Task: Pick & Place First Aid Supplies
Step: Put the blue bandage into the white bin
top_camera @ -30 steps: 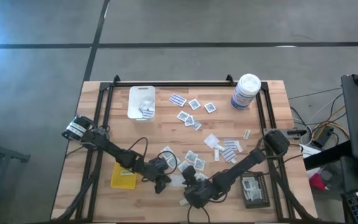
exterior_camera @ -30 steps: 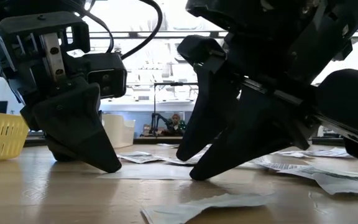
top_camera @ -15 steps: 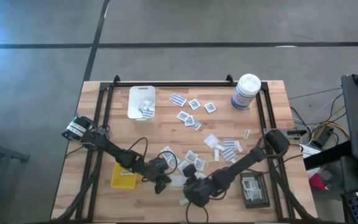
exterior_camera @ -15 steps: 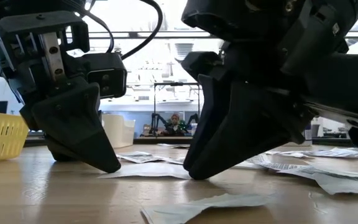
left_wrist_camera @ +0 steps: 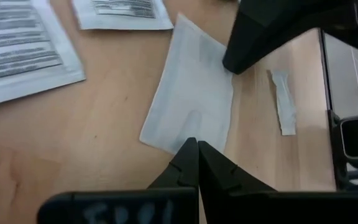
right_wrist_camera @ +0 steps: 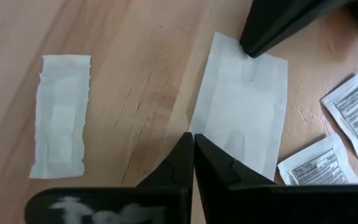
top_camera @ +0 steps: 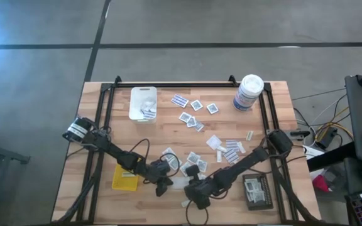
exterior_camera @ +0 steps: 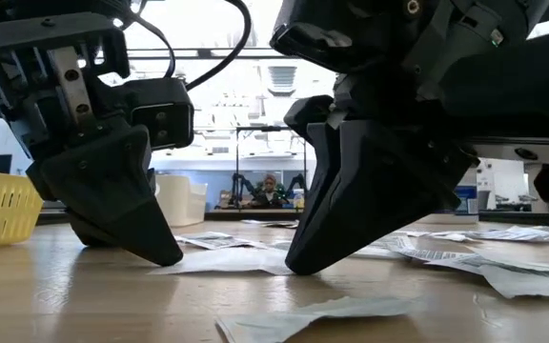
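A white flat packet [left_wrist_camera: 194, 102] lies flat on the wooden table near its front edge, between my two grippers; it also shows in the low view [exterior_camera: 222, 261]. My left gripper [left_wrist_camera: 194, 144] is shut, its tips on one end of the packet. My right gripper [right_wrist_camera: 192, 138] is shut too, with its tips at the packet's opposite end. In the high view the left gripper [top_camera: 163, 186] stands left of the right gripper [top_camera: 190, 188]. More first aid supplies [top_camera: 197, 108] lie scattered across the table's middle. A pale narrow strip [right_wrist_camera: 61, 115] lies beside the packet. My left gripper presses its shut fingertips down on the packet's end edge [left_wrist_camera: 190, 132], slanting down from the table's left. The packet lies flat on the table. My right gripper has its shut fingertips at a corner of the packet's other end [right_wrist_camera: 199, 129], slanting down from the right. Whether the corner is between the fingers, I cannot tell.
A yellow tray [top_camera: 124, 177] stands left of the grippers and a black tray [top_camera: 257, 191] to their right. At the back are a white tray [top_camera: 143, 102] and a tall white canister [top_camera: 249, 92]. Printed packets [right_wrist_camera: 328, 165] lie close by.
My right gripper has rolled about its own axis and shut its fingers at the packet's end. The packet has stayed flat where it was.
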Motion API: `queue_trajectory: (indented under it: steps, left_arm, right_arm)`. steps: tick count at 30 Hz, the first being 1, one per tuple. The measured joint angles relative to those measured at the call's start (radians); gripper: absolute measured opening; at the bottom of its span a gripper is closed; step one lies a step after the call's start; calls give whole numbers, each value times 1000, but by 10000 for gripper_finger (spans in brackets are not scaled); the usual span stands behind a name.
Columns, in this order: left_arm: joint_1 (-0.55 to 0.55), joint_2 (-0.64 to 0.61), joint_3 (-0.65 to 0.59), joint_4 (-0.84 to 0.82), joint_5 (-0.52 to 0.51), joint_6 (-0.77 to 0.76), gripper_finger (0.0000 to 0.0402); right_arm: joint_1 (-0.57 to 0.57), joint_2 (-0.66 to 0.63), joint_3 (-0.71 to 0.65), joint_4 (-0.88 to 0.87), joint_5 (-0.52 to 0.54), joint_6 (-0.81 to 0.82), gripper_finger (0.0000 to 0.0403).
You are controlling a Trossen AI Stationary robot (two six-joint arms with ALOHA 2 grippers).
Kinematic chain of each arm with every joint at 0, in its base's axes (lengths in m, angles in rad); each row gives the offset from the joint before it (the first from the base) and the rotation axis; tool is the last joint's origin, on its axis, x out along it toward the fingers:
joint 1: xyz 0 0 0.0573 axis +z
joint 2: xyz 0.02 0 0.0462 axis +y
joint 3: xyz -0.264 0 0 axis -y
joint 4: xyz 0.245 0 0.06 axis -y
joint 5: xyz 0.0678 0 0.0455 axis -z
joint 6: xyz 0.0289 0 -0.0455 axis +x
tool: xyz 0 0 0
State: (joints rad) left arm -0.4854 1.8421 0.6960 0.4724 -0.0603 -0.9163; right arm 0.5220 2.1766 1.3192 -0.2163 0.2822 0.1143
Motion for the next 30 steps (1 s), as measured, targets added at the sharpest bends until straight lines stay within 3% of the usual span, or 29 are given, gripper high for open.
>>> queue_trajectory:
  steps: [11,22,30]
  left_arm:
    - [-1,-118,-4,-21,-14,216,0]
    - [0,-134,-4,-26,-27,487,0]
    - [0,-135,-4,-26,-28,577,0]
  right_arm:
    - [2,-57,-2,-18,-2,-1,8]
    - [2,-101,-4,-29,-2,52,8]
    - [1,-126,-3,-25,4,114,8]
